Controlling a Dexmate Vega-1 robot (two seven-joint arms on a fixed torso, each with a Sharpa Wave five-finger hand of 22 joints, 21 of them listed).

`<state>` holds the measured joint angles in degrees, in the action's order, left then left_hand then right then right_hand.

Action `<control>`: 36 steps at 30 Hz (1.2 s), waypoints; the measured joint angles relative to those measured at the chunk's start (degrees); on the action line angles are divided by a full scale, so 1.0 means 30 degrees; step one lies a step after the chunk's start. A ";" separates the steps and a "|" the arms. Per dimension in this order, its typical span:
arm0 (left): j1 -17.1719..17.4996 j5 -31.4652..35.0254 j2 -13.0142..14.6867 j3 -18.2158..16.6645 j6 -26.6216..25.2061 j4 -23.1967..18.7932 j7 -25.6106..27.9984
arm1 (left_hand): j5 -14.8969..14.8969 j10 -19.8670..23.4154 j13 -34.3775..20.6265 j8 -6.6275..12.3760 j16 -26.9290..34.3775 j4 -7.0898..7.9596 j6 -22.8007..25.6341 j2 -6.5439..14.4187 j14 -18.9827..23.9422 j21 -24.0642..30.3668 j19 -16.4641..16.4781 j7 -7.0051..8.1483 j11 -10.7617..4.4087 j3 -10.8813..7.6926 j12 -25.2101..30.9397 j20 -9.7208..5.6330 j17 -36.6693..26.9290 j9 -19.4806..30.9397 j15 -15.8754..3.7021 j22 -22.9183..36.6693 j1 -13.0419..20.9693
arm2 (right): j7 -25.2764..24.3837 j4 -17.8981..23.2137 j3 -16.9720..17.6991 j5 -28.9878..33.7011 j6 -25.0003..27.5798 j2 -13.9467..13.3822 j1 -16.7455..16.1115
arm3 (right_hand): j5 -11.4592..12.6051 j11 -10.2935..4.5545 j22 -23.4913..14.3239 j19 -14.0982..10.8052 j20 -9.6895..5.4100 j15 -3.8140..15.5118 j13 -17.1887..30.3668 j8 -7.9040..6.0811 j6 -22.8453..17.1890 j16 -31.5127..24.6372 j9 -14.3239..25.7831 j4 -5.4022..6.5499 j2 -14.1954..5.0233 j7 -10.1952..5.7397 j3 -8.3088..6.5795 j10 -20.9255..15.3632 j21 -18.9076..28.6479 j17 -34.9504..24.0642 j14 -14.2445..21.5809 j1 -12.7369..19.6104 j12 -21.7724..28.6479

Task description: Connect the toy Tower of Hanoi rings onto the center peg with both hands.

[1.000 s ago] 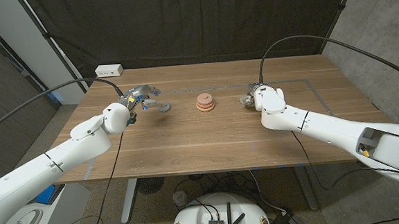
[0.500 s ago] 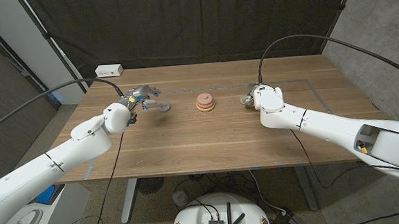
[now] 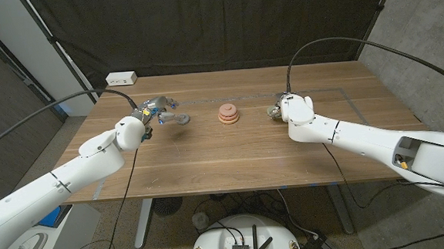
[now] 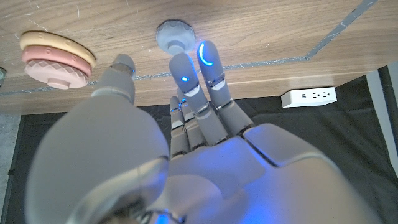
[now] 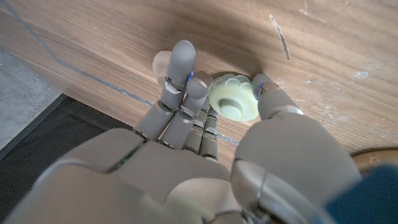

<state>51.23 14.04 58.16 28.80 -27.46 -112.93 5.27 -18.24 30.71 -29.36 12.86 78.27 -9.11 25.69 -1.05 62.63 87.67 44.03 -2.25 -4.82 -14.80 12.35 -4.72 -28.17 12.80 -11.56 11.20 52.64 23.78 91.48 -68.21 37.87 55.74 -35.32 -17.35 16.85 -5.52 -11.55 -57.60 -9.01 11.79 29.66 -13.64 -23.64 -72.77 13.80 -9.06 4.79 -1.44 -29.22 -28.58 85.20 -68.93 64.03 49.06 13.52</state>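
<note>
The stack of pink rings [image 3: 228,114] stands in the middle of the wooden desk [image 3: 232,159]. The left hand [image 3: 156,111] reaches to a grey ring [image 4: 175,35] on the desk; its fingers [image 4: 208,62] are apart and hold nothing. The right hand [image 3: 277,110] pinches a pale green ring [image 5: 232,98] between thumb and fingers, right of the stack. A white power strip [image 3: 121,79] lies at the far left corner.

Lighting: even, soft, from overhead; head view moderately bright, black curtain [image 3: 216,24] behind swallowing light. Desk [image 3: 231,155] carries a faint sheen, short soft shadows under the arms. Left wrist view: left hand [image 4: 186,155] close and blurred, blue glow on its fingertips [image 4: 205,55]. Right wrist view: right hand [image 5: 205,162] soft-focus, wood grain sharper.
</note>
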 measured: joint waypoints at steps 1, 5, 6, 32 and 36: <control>0.0014 -0.0070 0.0007 -0.0016 0.0002 0.0000 0.0052 | 0.0000 0.0000 0.0000 0.0000 0.0000 -0.0002 0.0000 0.0000 0.0000 0.0000 0.0000 0.0000 0.0000 -0.0002 0.0000 0.0000 0.0000 0.0000 0.0000 0.0000 0.0000 | -0.0080 -0.0004 -0.0045 -0.0004 0.0000 0.0004 -0.0024 | 0.0000 -0.0081 -0.0015 -0.0131 -0.0002 0.0099 0.0089 -0.0081 -0.0246 -0.0120 -0.0007 0.0021 -0.0032 -0.0081 0.0022 -0.0222 0.0002 -0.0067 0.0113 0.0032 0.0088; 0.0060 -0.0117 0.0046 -0.0059 0.0005 -0.0009 0.0102 | 0.0000 0.0000 -0.0068 0.0000 0.0000 -0.0050 -0.0001 0.0010 0.0000 0.0000 0.0000 0.0000 0.0000 -0.0049 0.0000 0.0000 0.0000 0.0000 0.0001 0.0000 0.0010 | -0.0454 0.0010 -0.0024 -0.0010 0.0003 0.0012 -0.0182 | -0.0001 -0.0276 -0.0021 -0.0391 -0.0118 0.0313 0.0269 -0.0334 -0.0969 -0.0437 -0.0041 0.0020 -0.0198 -0.0311 0.0022 -0.0965 0.0002 -0.0233 0.0516 0.0199 0.0303; 0.0062 -0.0117 0.0050 -0.0062 0.0005 -0.0012 0.0102 | 0.0000 0.0000 -0.0092 0.0000 0.0000 -0.0050 0.0000 0.0078 0.0000 0.0000 0.0001 0.0000 0.0000 -0.0050 0.0000 0.0000 0.0000 0.0000 0.0001 0.0000 0.0078 | -0.0490 0.0010 -0.0024 -0.0010 0.0003 0.0012 -0.0182 | 0.0000 -0.0314 -0.0021 -0.0424 -0.0156 0.0297 0.0302 -0.0372 -0.1071 -0.0485 -0.0040 0.0018 -0.0235 -0.0393 0.0020 -0.1063 0.0002 -0.0238 0.0648 0.0236 0.0302; 0.0271 -0.0233 0.0254 -0.0259 -0.0276 -0.0466 0.0270 | 0.0001 0.0421 -0.0088 0.0000 0.0122 0.0031 0.0365 0.0229 0.0079 0.0000 0.0047 -0.0048 -0.0051 -0.0129 0.0000 -0.0047 -0.0033 0.0000 0.0079 0.0000 -0.0074 | -0.2350 0.0553 0.0956 -0.0542 -0.0432 -0.0239 -0.1203 | 0.0769 0.0231 -0.0188 -0.1705 -0.0758 0.0269 0.0780 -0.0968 -0.2330 -0.2046 -0.0052 -0.0268 -0.0836 -0.0105 -0.0803 -0.2158 0.0444 -0.0502 0.2248 0.0516 0.0594; 0.0271 -0.0222 0.0254 -0.0259 -0.0395 -0.0466 0.0271 | 0.0001 0.0421 -0.0088 0.0000 0.0128 0.0076 0.0365 0.0229 0.0107 0.0000 0.0103 -0.0047 -0.0050 -0.0244 -0.0001 -0.0103 -0.0119 0.0044 0.0107 0.0000 -0.0074 | -0.2350 0.0724 0.1101 -0.0542 -0.0432 -0.0322 -0.1302 | 0.0817 0.0272 -0.0201 -0.1696 -0.0749 0.0339 0.0782 -0.0968 -0.2330 -0.2198 -0.0053 -0.0268 -0.0836 -0.0106 -0.0804 -0.2199 0.0444 -0.0501 0.2318 0.0516 0.0593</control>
<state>52.04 13.38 58.92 28.03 -28.65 -114.33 6.09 -18.24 31.97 -29.62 12.86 78.66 -8.88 26.79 -0.36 62.95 87.67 44.34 -2.39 -4.97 -15.53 12.35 -5.03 -28.52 12.93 -11.24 11.20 52.42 16.73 93.65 -64.91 36.25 54.45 -36.29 -21.26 19.30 -4.70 -12.15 -62.69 -11.25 12.81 32.00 -16.54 -30.62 -79.36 13.64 -9.87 2.28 -1.75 -31.63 -35.18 86.53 -70.44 70.98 50.61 15.30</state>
